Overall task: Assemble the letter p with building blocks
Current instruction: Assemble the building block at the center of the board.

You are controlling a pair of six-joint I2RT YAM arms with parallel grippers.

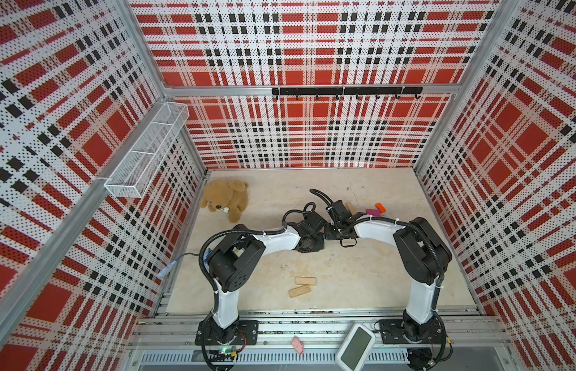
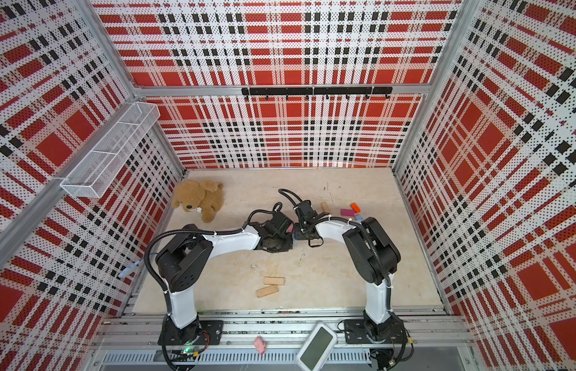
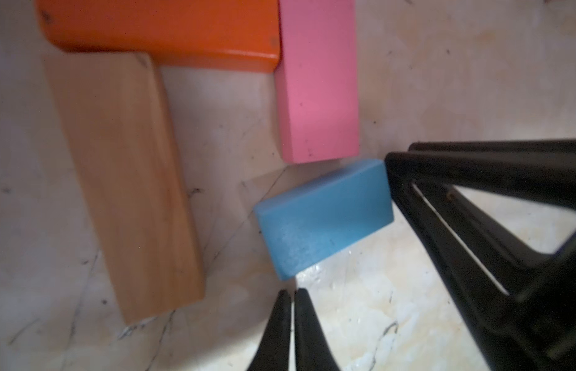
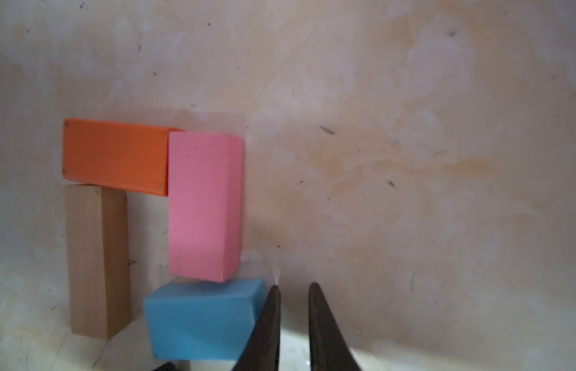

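Observation:
Four building blocks lie flat together, hidden under both wrists in both top views. An orange block (image 4: 114, 155) lies across the end of a tan wood block (image 4: 95, 260), its own end against the side of a light pink block (image 4: 203, 205). A light blue block (image 4: 200, 321) lies askew at one end of the pink block. My left gripper (image 3: 292, 292) is shut and empty, its tips just beside a corner of the blue block (image 3: 325, 215). My right gripper (image 4: 294, 287) has its jaws slightly apart with nothing between them. One of its fingers (image 4: 267, 321) rests against the blue block's end.
Two tan blocks (image 1: 305, 281) (image 1: 299, 291) lie near the front. A tan (image 1: 351, 207), a magenta (image 1: 373, 212) and an orange block (image 1: 380, 207) lie behind the right arm. A teddy bear (image 1: 225, 199) sits at the back left. A wire basket (image 1: 145, 151) hangs on the left wall.

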